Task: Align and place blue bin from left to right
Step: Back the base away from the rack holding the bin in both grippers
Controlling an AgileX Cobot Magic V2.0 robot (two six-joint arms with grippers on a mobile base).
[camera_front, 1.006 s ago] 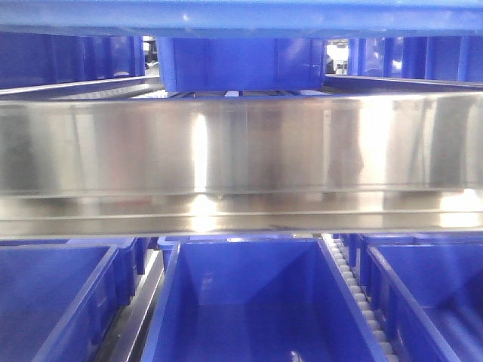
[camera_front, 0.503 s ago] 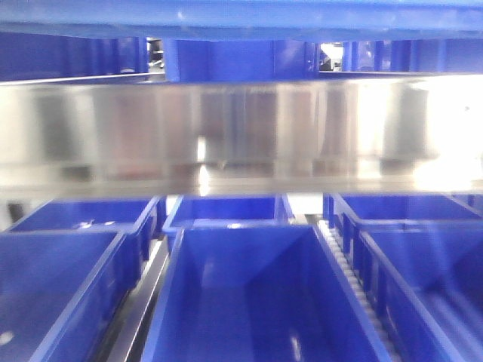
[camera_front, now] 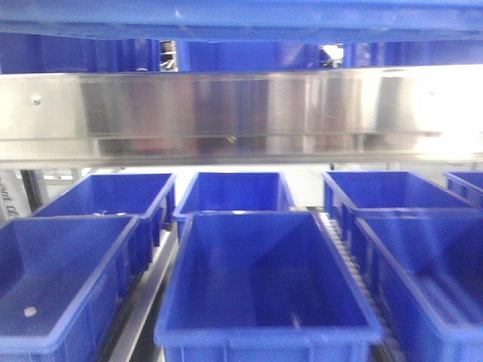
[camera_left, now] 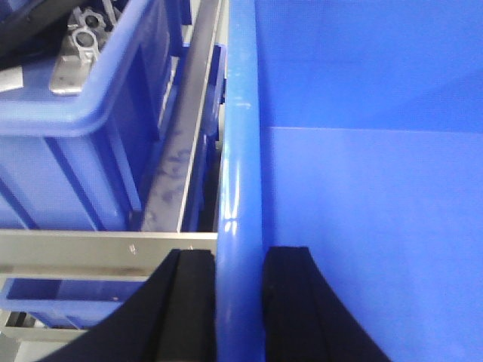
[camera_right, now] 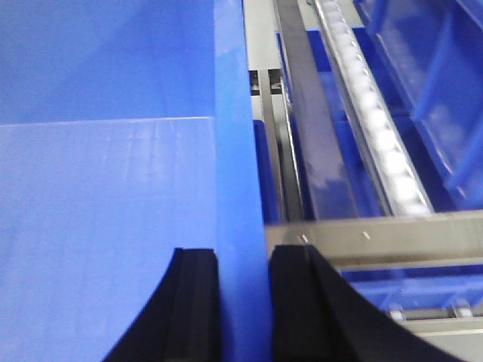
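As wrists show, tools (camera_left: 240, 262) (camera_right: 244, 262) clamp blue bin (camera_left: 370, 188)

Blue bin (camera_left: 238, 136) up close: smooth moulded plastic, a soft gloss glinting along its rim. Left claw (camera_left: 238, 255) and right claw (camera_right: 243, 255) show matt black fingers (camera_left: 189, 302), rubbery-looking. The shelf beam (camera_front: 241, 113) is brushed steel, streaky and mirror-bright. The roller track (camera_right: 370, 121) carries shiny white plastic rollers. The neighbouring bins (camera_front: 60, 264) are the same glossy blue plastic.

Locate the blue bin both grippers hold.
In left wrist view the blue bin fills the right, its rim between the fingers of the left gripper, beside a steel rail and a neighbouring bin; in right wrist view a roller track flanks it.
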